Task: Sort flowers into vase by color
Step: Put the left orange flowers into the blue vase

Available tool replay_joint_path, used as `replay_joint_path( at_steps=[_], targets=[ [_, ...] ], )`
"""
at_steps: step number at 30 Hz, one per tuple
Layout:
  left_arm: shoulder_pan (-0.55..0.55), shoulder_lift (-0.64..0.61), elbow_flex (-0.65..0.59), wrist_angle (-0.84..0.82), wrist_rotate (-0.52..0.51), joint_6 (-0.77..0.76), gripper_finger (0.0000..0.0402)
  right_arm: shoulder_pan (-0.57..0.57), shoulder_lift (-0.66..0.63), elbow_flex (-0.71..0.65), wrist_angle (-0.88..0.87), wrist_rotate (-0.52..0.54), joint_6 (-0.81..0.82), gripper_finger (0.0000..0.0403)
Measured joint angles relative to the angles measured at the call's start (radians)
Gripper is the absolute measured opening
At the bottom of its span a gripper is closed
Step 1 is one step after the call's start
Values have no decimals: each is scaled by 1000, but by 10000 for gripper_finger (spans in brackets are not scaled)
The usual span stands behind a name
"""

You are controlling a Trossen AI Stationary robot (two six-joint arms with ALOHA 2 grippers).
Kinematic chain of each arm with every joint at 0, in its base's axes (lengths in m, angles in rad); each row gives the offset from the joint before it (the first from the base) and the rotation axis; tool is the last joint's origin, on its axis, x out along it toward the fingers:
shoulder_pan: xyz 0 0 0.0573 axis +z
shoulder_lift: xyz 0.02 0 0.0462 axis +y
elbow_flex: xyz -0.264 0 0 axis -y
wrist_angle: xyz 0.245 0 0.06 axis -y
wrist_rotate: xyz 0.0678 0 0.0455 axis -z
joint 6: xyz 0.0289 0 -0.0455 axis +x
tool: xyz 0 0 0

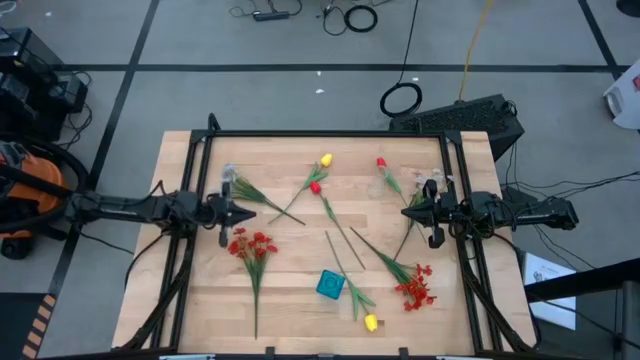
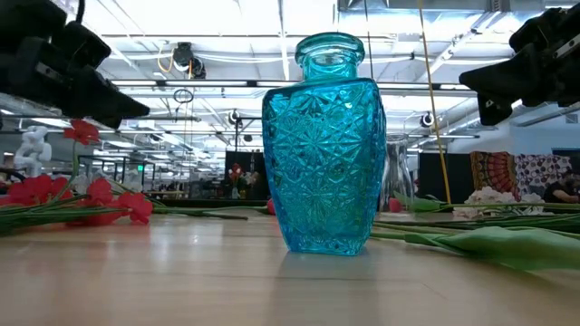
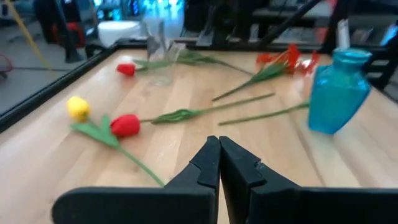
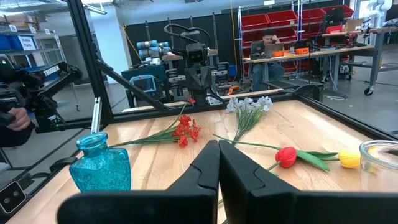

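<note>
1. While both arms hover over the table [image 1: 200, 300], left hand [image 1: 253, 212] and right hand [image 1: 405, 212] are closed, empty.
2. Flowers [image 1: 250, 245] lie scattered between the hands.
3. Blue vase [image 1: 331, 285] stands between them, empty.

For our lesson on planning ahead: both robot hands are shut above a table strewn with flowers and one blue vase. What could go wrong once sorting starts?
1. The blue vase has a narrow neck; a limp stem could miss the opening.
2. The red tulip and yellow tulip lie close together, so a grab might lift both colours.
3. Only one small clear glass shows besides the vase; an arm sweeping low might tip either.
</note>
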Motion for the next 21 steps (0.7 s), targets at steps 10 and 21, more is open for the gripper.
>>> replay_joint_path(
  at_steps=[10, 21],
  targets=[
    [0, 176, 177, -14, -111, 0, 2, 0, 0, 0, 0, 0, 0, 0],
    [-3, 445, 373, -41, -209, -179, 1, 0, 0, 0, 0, 0, 0, 0]
  ],
)
